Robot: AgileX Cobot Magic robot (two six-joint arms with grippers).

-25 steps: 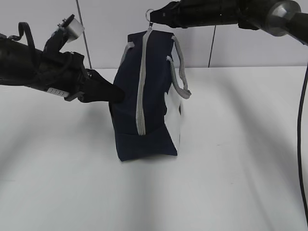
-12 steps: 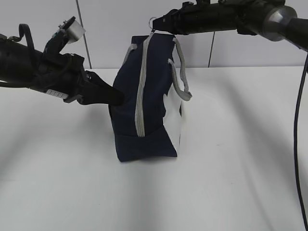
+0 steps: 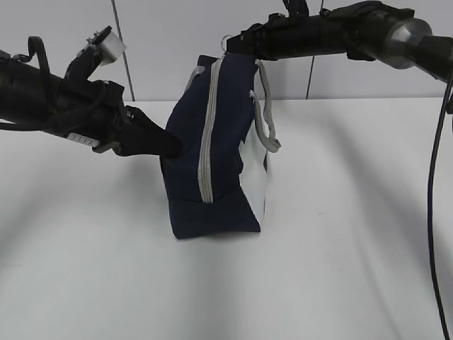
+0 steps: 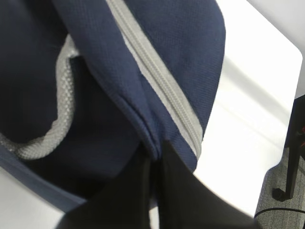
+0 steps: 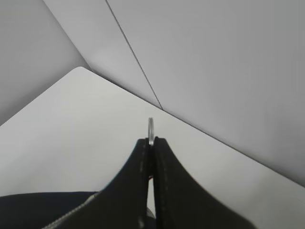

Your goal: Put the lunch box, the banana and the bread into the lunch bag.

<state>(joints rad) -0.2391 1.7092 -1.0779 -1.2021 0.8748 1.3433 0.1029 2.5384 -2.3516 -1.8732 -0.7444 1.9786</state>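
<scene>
The navy lunch bag (image 3: 219,156) stands on end on the white table (image 3: 340,234), its grey zipper (image 3: 207,134) running up the side that faces the camera. My left gripper (image 3: 173,145) is shut on the bag's fabric at its left end; the left wrist view shows the fingertips (image 4: 153,160) pinching navy cloth (image 4: 167,47) just beside the zipper tape. At the bag's top, my right gripper (image 3: 230,44) is shut on the metal zipper pull ring (image 5: 150,129), which sticks out past the tips (image 5: 151,141). The lunch box, the banana and the bread are out of view.
A grey woven handle (image 3: 265,117) hangs down the bag's right side above a white panel (image 3: 255,180). A panelled wall (image 3: 156,49) stands right behind the table. A black cable (image 3: 430,212) hangs along the right edge. The table's edge (image 4: 267,162) shows in the left wrist view.
My right gripper has moved down and slightly right with the pull ring, and the bag's top has sunk and leaned with it. The left gripper has kept its hold and place.
</scene>
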